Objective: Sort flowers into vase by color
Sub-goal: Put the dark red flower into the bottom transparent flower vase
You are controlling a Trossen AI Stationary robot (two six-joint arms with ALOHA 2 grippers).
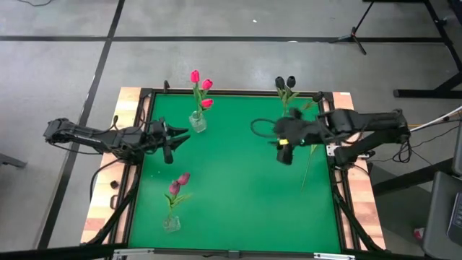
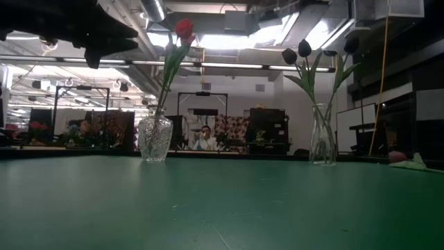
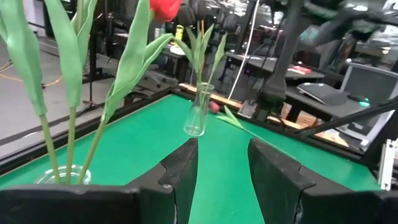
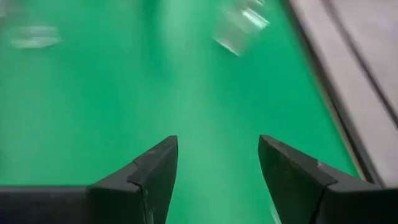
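Red tulips [image 1: 201, 90]: three bright pink-red heads on thin green stems, standing in a clear glass vase [image 1: 197, 122] near the far edge of the mat, left of centre; just beside the left gripper.
Dark tulips [image 1: 285, 83]: at least three near-black heads, long green leaves, upright in a slim clear vase [image 2: 322, 144] at the far edge, right of centre.
Maroon tulips [image 1: 178, 183]: dusky pink heads, leaning in a small clear vase [image 1: 171, 223] at the near left of the mat.
Loose stem [image 1: 310, 162]: thin, green, lying flat on the mat near the right edge, just beside the right gripper; head not discernible.
Left gripper [image 1: 178, 135]: fingers parted, nothing between them; hovering just left of the red tulips' vase.
Right gripper [image 1: 284, 154]: fingers spread wide, empty, only green mat visible between them in the right wrist view.
Surface: green mat [image 1: 238, 195] in a dark frame, on a light wooden table [image 1: 105, 191].
Room: grey floor with dark lines around the table; in the low view, a workshop with ceiling lights, shelving and a person [image 2: 204, 139] far behind the vases.
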